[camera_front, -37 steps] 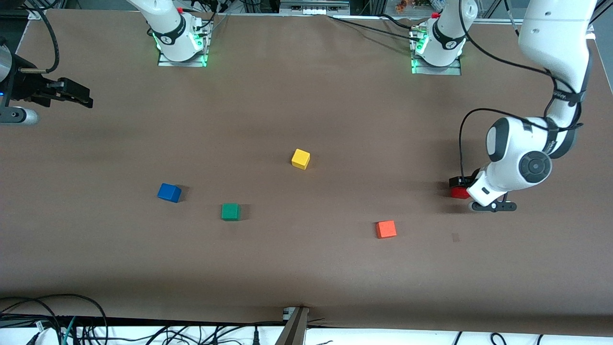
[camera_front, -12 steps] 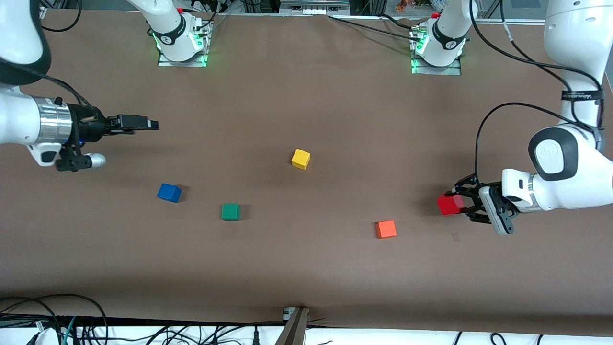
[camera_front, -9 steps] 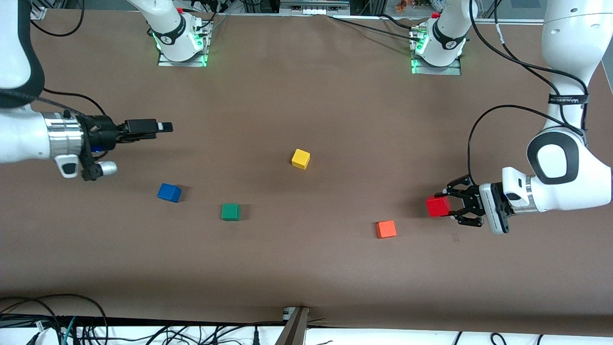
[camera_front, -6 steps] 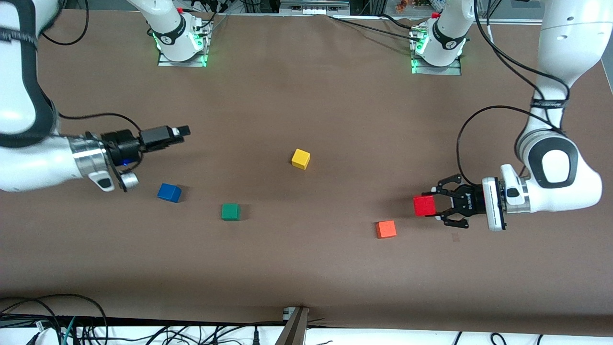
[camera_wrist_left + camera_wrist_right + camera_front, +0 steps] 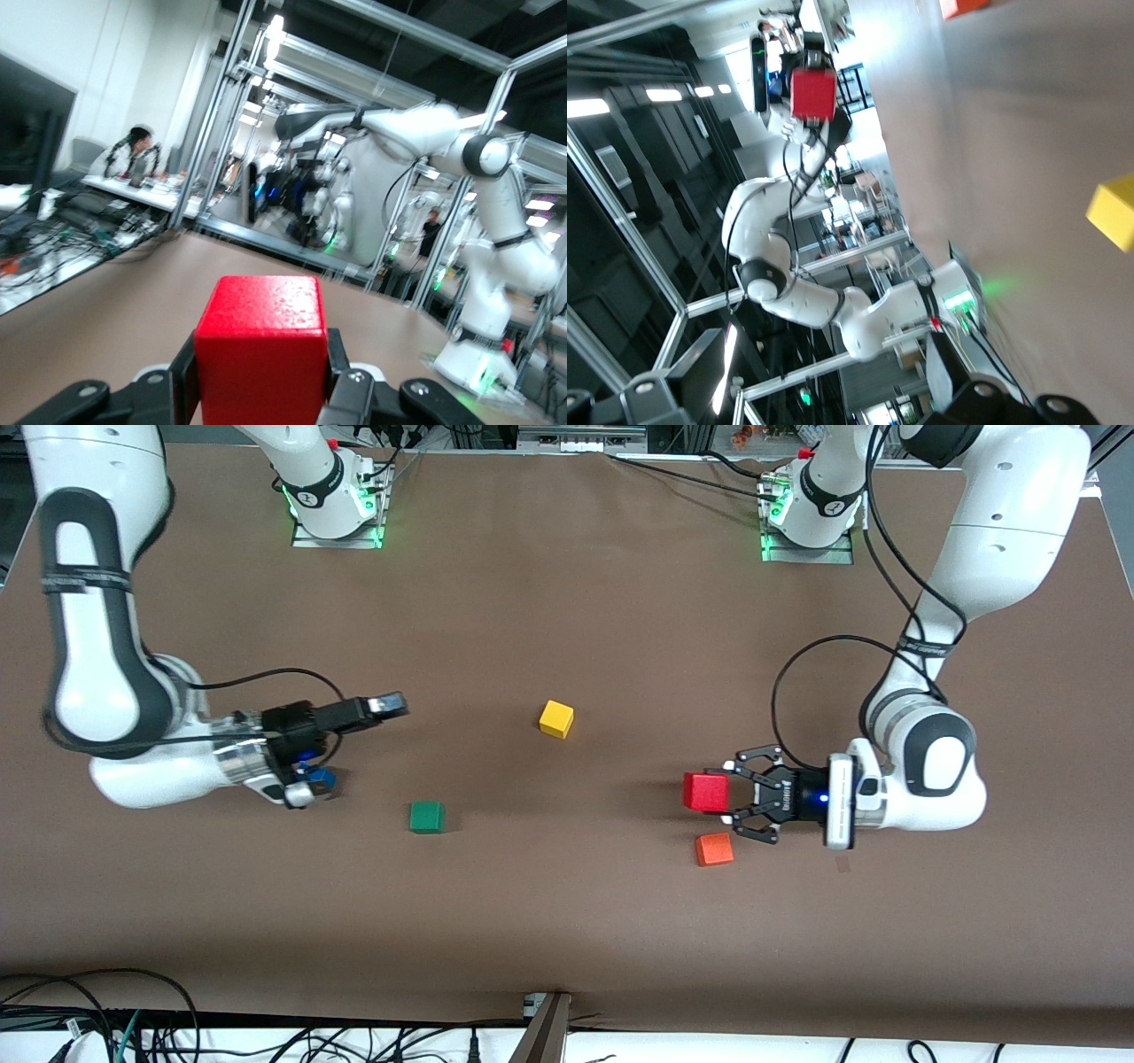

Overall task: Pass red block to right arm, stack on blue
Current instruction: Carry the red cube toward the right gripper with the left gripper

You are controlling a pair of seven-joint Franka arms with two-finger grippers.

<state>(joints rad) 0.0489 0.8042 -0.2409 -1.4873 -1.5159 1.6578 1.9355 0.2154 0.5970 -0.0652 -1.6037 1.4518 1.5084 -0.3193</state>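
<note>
Red block (image 5: pixel 706 791) clamped in left pincer (image 5: pixel 728 794), airborne.

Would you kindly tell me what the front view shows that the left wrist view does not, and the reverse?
Only the front view shows the green block, yellow block, orange block, part of the blue block under the right arm's wrist, and the right gripper over bare table. Only the left wrist view shows people at desks. Both show the red block clamped in the left gripper, and the table.
</note>
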